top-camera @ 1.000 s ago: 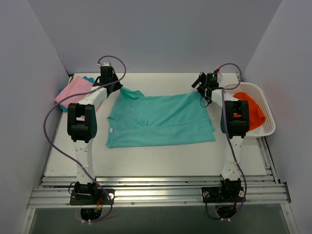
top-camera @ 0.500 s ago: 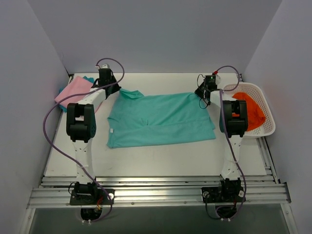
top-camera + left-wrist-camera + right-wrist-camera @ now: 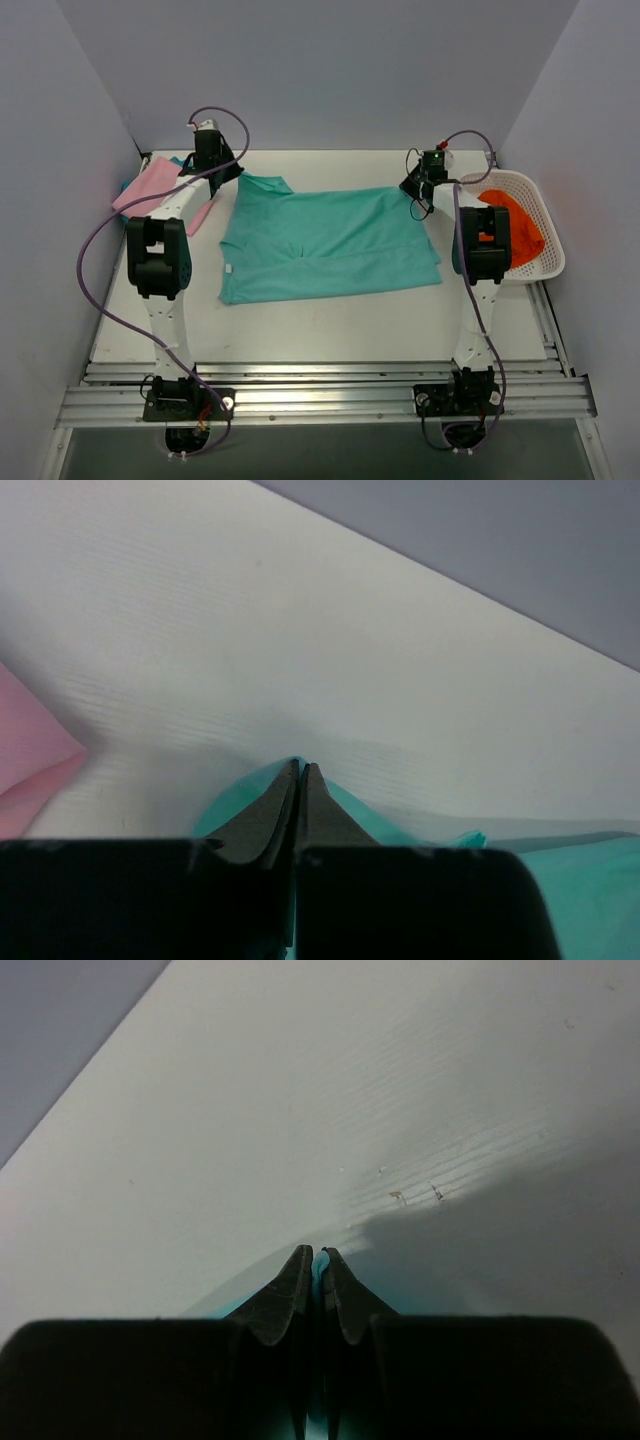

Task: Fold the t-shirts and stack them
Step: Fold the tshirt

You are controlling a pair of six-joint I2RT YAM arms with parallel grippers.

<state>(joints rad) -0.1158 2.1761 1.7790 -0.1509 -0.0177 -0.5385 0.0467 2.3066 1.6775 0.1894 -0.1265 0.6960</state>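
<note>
Far-edge grasp: left pincer [image 3: 300, 768] and right pincer [image 3: 317, 1252] both clamped on the mint-teal t-shirt [image 3: 330, 245]; fold not yet made.
Each pincer is closed at the very tips with a sliver of teal cloth nipped between them, one at each far corner of the shirt. The shirt lies spread across the middle of the table [image 3: 330, 335]. The pink t-shirt [image 3: 150, 190] sits at the far left corner. An orange cloth [image 3: 515, 228] is in the basket [image 3: 548, 262] at the right edge. Likely step: carry the far edge over to the near edge. The bite looks shallow, so lift slowly. Raise both corners level and keep the cloth taut between them. Lay edge squarely on edge before letting go.
</note>
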